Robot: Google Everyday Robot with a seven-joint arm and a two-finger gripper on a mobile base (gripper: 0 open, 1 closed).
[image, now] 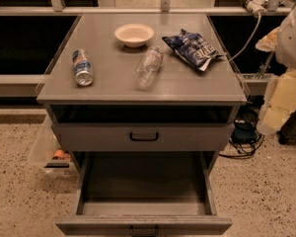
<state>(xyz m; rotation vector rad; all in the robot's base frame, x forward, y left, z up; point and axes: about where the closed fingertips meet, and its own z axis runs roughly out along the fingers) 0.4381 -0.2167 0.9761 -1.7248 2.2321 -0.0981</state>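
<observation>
My gripper [275,113] and its pale arm hang at the right edge of the camera view, beside the cabinet's right side and higher than its top. It touches nothing; the nearest item is a blue chip bag [191,49] at the top's back right. A clear plastic bottle [148,67] lies on its side in the middle. A white bowl [133,34] stands behind it. A can [82,67] lies on its side at the left.
The grey cabinet [138,89] has a closed middle drawer with a black handle [143,137] and a bottom drawer [144,191] pulled out toward me. A clear plastic bin [48,154] sits on the floor at the left. Cables [244,137] lie at the right.
</observation>
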